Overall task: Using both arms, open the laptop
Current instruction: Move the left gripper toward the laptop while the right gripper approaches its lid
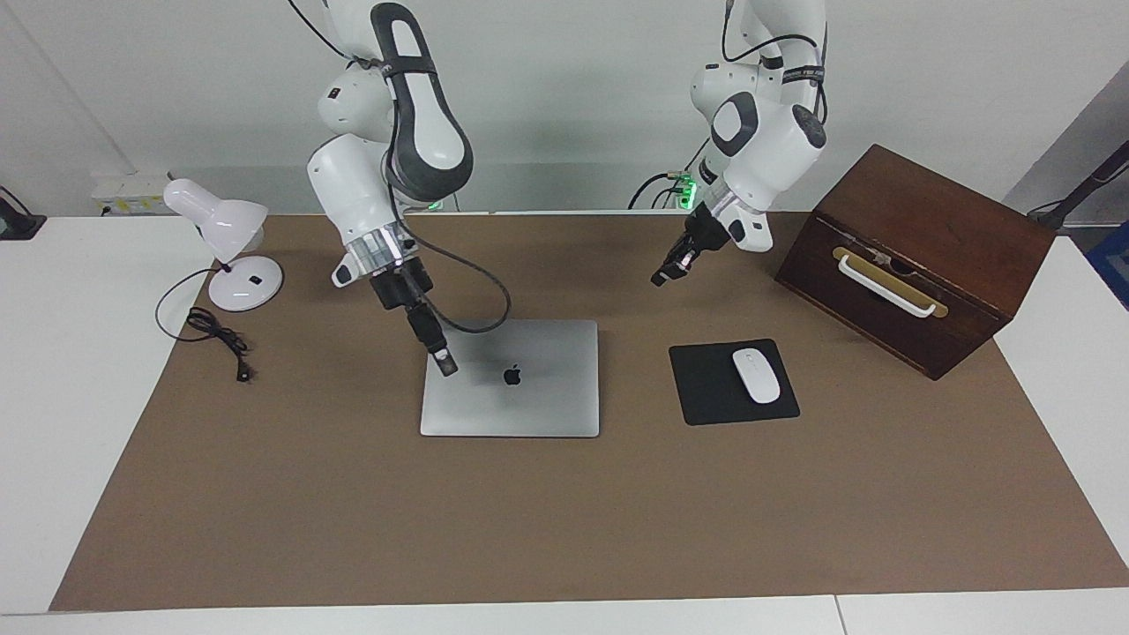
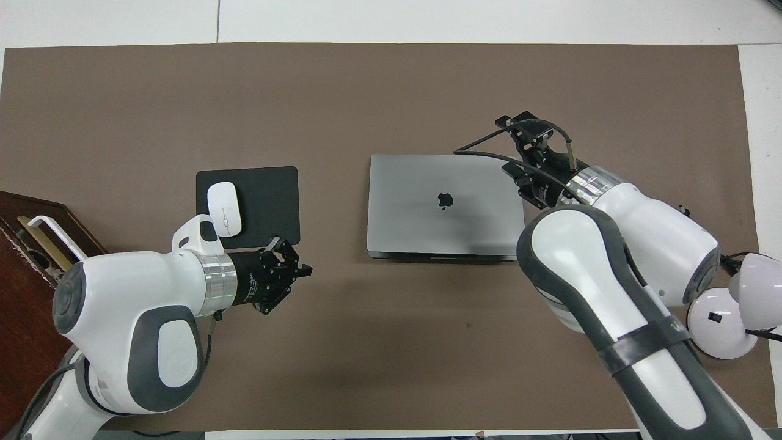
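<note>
At mat centre the laptop is seen flat, lid shut; nothing is opened yet. Right gripper is held over its lid edge, left gripper over bare mat; the right is open, the left shut.

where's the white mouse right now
The flat white computer mouse lies on the black rectangular mouse pad, beside the closed silver-grey laptop, toward the left arm's end of the table.
</note>
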